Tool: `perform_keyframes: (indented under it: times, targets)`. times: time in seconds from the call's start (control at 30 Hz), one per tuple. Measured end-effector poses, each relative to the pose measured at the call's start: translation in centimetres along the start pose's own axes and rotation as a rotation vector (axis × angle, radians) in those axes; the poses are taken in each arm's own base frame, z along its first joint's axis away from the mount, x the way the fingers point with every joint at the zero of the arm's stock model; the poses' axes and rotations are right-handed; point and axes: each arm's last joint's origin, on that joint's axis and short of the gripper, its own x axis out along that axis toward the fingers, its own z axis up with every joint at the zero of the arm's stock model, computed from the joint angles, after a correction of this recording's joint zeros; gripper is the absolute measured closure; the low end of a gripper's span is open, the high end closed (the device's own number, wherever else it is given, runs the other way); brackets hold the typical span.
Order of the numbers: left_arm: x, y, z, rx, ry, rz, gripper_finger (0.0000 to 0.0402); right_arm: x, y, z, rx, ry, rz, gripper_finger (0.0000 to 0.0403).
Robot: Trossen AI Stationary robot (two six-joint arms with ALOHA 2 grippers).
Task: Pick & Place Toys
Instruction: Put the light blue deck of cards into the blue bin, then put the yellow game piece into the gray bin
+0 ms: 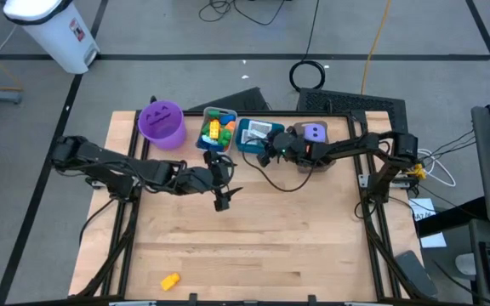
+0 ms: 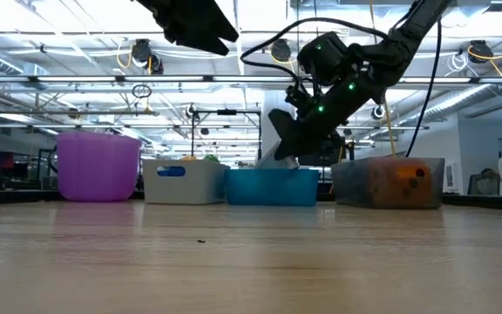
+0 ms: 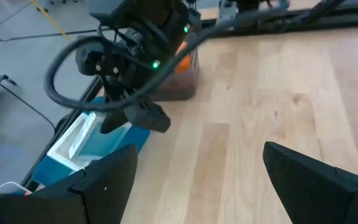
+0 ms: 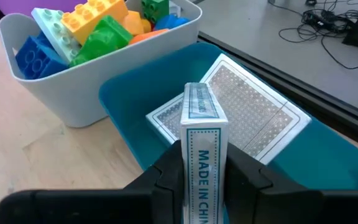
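White-and-blue card box (image 4: 202,152), clamped edge-on in the right pincer (image 4: 202,180) above the teal bin (image 4: 135,99), where flat cards (image 4: 253,109) already lie. Likely light, stiff and smooth (prone to slip), so its broad faces suit gripping. Left pincer (image 3: 194,177) hangs released over the counter (image 1: 253,246); a yellow brick (image 1: 169,280) waits near the front edge.

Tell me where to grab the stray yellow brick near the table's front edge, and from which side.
Take the yellow brick from straight above, fingers across its shorter width. It lies flat and alone on bare table, slightly angled, so turn the wrist to match. The left gripper, open and empty, looks nearer; the right gripper is holding a card box over the teal bin.
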Motion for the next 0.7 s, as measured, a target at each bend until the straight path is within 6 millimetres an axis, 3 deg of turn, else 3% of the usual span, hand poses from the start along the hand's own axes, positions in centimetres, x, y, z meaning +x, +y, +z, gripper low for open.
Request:
perform_keyframes:
  times: [0.23, 0.53, 0.7]
  targets:
    - [0.0, 0.0, 0.3, -0.019, -0.031, -0.019, 0.0046, 0.1, -0.1, 0.0, 0.020, 0.002, 0.000, 0.0322]
    - [0.0, -0.1, 0.3, -0.011, -0.025, -0.062, 0.0046, 0.0, -0.1, 0.1, -0.017, 0.001, 0.003, 0.0243]
    - [-0.5, 0.1, -0.1, 0.022, 0.021, -0.062, 0.0046, -1.5, -0.1, 1.7, -0.034, -0.033, 0.084, 0.0206]
